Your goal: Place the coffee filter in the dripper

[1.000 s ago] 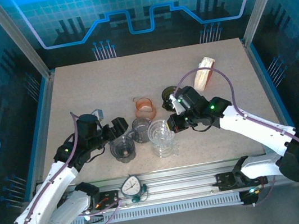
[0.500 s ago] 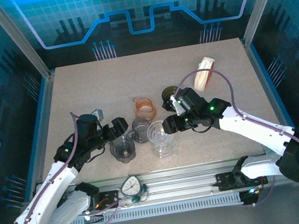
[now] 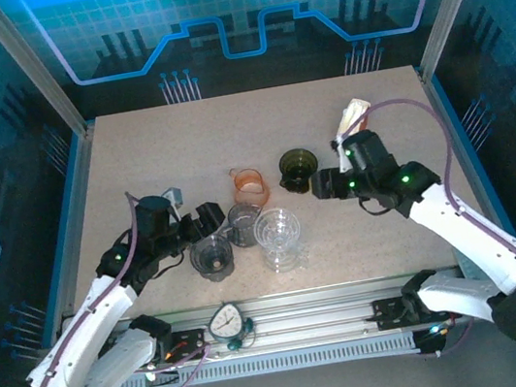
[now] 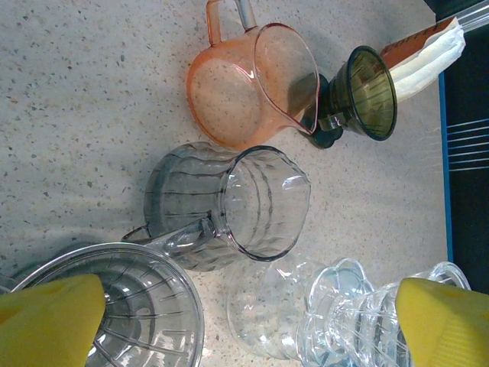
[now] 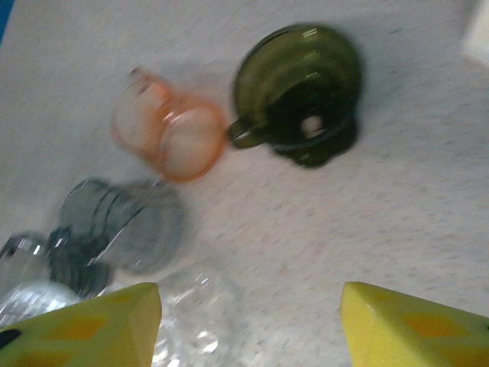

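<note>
We saw the right jaws open, empty, pulled back from the clear dripper (image 3: 279, 234) to beside the olive-green dripper. The left jaws gaped beside the grey dripper (image 3: 212, 257); we judged no filter placed.

Left arm (image 3: 90, 323) and right arm (image 3: 464, 225): long links are cased in white shells, joints in black housings. A mauve cable (image 3: 132, 218) is run back from the left claw (image 3: 205, 218); a matching cable (image 3: 446, 149) is run back from the right claw (image 3: 320, 184). Small green lights are noted on the black blocks just behind each claw. Left fingers (image 4: 47, 317) are faced in yellow; right pads (image 5: 416, 329) likewise, wedge-shaped.
</note>
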